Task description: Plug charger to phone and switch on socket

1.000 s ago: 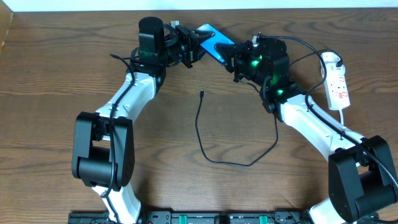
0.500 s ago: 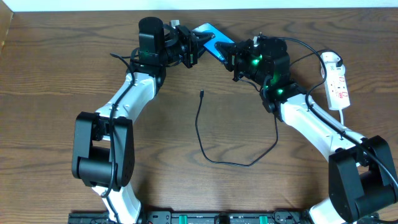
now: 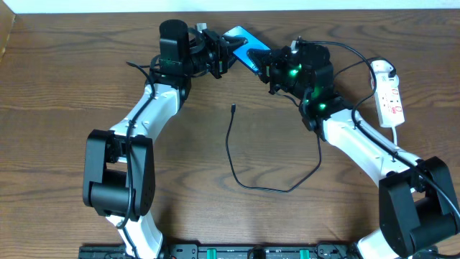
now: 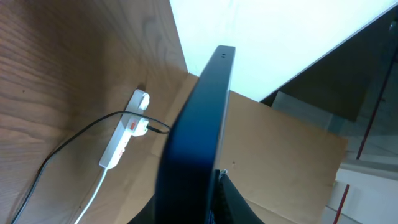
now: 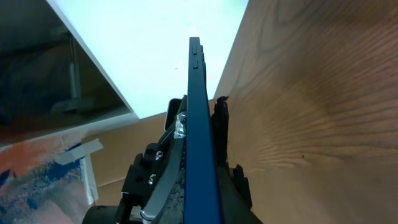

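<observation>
Phone (image 3: pixel 241 37), broad face up in the air above the far side of the worktop (image 3: pixel 72 72), clamped by right pincer, with left pincer (image 3: pixel 230 52) around it but not yet closed; charger (image 3: pixel 228 147) lies in front, socket (image 3: pixel 388 97) well to the right.

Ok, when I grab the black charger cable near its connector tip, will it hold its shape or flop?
Likely floppy: the charger cable lies in a loose curve on the table, so the rest should trail behind. It looks thin, so probably light. The connector tip is small and may twist in a pinch.
</observation>
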Motion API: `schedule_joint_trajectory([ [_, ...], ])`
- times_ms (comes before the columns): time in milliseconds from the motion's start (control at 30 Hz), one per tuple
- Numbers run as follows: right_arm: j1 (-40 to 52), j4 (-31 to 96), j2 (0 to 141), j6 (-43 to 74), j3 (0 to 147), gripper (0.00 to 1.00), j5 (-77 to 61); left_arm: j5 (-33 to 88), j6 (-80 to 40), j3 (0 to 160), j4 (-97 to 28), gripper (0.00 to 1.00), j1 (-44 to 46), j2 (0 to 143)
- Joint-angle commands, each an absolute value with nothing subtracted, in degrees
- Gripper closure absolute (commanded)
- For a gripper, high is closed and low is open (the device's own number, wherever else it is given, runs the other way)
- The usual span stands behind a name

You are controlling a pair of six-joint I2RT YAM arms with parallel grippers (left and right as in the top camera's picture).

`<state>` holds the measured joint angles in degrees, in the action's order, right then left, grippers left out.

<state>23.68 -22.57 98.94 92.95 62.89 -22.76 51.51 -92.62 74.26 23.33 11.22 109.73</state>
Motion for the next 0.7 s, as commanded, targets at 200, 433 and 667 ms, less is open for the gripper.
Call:
schedule_joint_trajectory([
  [200,27.38,-23.86,99.29,90.17,62.15,0.99,-29.10,52.62,-93.71,75.44,24.56,0.84,11.70,108.44],
  [433,27.38,-25.08,99.29,90.15,62.13,0.99,-30.61,52.47,-93.71,75.44,24.56,0.84,11.70,108.44],
  [667,27.38,-24.60,99.35,90.11,62.13,0.99,-30.50,52.49,-93.71,75.44,24.56,0.92,11.70,108.44],
])
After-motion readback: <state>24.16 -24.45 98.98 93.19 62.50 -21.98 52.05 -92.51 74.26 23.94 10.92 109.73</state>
